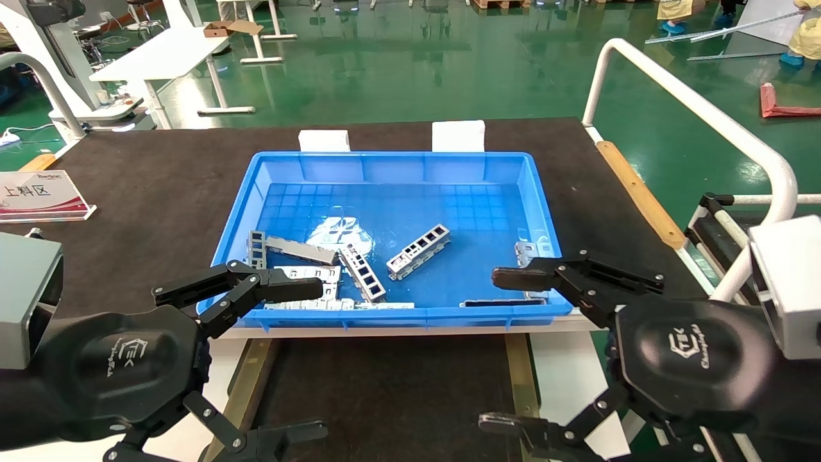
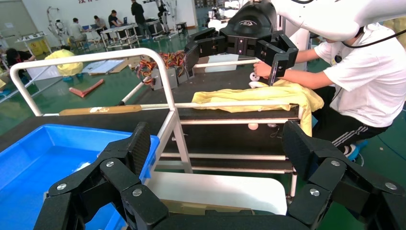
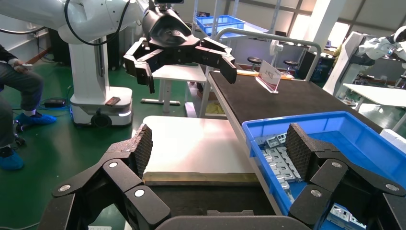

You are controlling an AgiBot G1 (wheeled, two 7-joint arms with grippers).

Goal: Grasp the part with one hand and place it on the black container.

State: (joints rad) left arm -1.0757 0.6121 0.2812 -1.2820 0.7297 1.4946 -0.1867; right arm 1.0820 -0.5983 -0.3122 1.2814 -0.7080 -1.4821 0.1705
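Several ladder-like silver parts lie in the blue bin (image 1: 397,192); one with five square windows (image 1: 418,250) lies at its middle, another (image 1: 362,271) to its left. The black container (image 1: 385,391), with brass rails, lies in front of the bin, between my grippers. My left gripper (image 1: 319,358) is open and empty at the bin's front left corner. My right gripper (image 1: 490,350) is open and empty at the front right corner. In the right wrist view the open gripper (image 3: 218,148) frames the container's rail (image 3: 201,178) and floor (image 3: 206,199). The left wrist view shows its open gripper (image 2: 218,148) and the bin (image 2: 38,158).
Wider slotted grey plates (image 1: 308,274) lie along the bin's front wall. Two white blocks (image 1: 324,140) stand behind the bin. A sign (image 1: 38,196) stands at the left. A white tube rail (image 1: 705,109) and a wooden strip (image 1: 638,192) run along the right edge.
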